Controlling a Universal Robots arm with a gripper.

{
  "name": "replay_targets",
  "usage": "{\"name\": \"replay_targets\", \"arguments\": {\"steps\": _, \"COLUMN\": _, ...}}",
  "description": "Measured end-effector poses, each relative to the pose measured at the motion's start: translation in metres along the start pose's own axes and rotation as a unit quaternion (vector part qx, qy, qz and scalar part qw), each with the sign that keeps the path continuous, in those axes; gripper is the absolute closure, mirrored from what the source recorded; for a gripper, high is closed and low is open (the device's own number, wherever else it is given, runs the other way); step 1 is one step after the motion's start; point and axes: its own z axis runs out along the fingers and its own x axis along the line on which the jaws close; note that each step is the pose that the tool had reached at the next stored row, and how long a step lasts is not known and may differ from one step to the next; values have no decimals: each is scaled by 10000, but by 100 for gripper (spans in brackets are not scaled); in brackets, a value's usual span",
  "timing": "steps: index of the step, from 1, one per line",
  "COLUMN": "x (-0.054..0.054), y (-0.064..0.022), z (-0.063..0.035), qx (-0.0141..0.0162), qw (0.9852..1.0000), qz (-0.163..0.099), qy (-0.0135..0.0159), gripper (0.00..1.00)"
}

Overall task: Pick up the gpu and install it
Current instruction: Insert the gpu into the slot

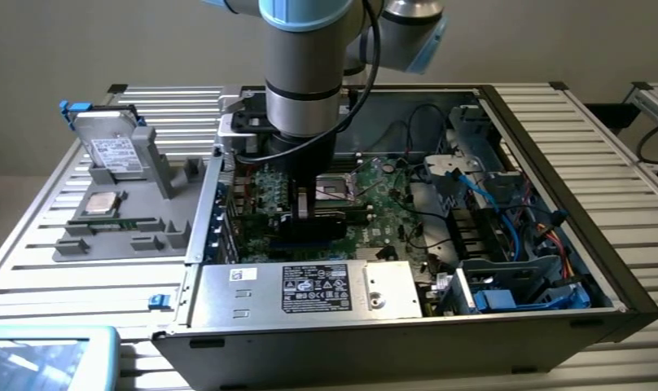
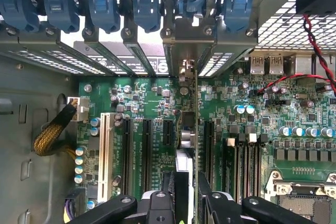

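Gpu (image 2: 188, 129) upright on edge between narrowed pincer (image 2: 186, 195) fingers, gripped, over motherboard (image 2: 152, 98) slots.

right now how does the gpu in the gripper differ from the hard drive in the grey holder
The gpu stands on edge inside the open computer case, over the motherboard slots; the hard drive leans tilted in a grey holder outside the case. The gpu sits between the gripper fingers; the hard drive is untouched. The gpu is thin with a green board; the hard drive is a grey slab with a white label.
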Motion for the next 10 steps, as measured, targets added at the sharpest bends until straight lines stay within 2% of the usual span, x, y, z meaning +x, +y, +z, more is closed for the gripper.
{"name": "replay_targets", "arguments": {"steps": 7, "x": 0, "y": -2, "z": 2, "qx": 0, "qw": 10000, "qz": 1, "qy": 0, "gripper": 72}}
{"name": "replay_targets", "arguments": {"steps": 10, "x": 0, "y": 2, "z": 5, "qx": 15, "qw": 10000, "qz": 0, "qy": 0, "gripper": 72}}
